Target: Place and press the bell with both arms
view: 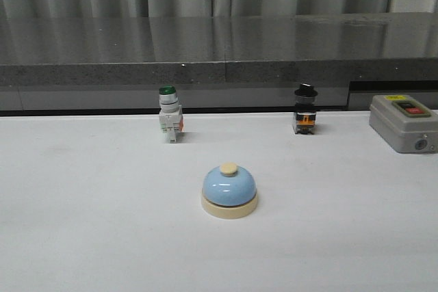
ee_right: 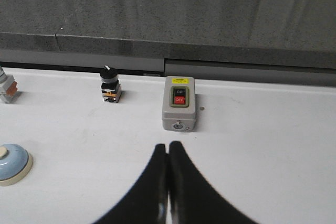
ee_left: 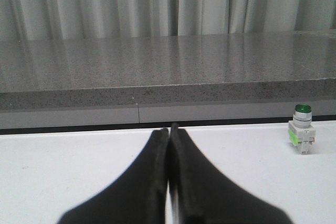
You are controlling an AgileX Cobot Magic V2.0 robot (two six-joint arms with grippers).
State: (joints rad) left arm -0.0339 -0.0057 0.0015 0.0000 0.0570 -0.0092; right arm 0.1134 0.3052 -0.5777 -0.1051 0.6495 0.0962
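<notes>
The light-blue bell (view: 229, 190) with cream base and cream knob stands upright on the white table, near the middle of the front view. It also shows at the edge of the right wrist view (ee_right: 11, 163). Neither arm shows in the front view. My left gripper (ee_left: 169, 129) is shut and empty above the white table, with the bell out of its view. My right gripper (ee_right: 168, 145) is shut and empty, to the right of the bell and apart from it.
A green-capped white pushbutton (view: 169, 113) stands behind the bell to the left, and shows in the left wrist view (ee_left: 301, 136). A black-knobbed switch (view: 305, 109) stands at the back right. A grey box with red and black buttons (view: 405, 122) sits far right. A dark grey ledge (view: 219, 66) runs behind the table.
</notes>
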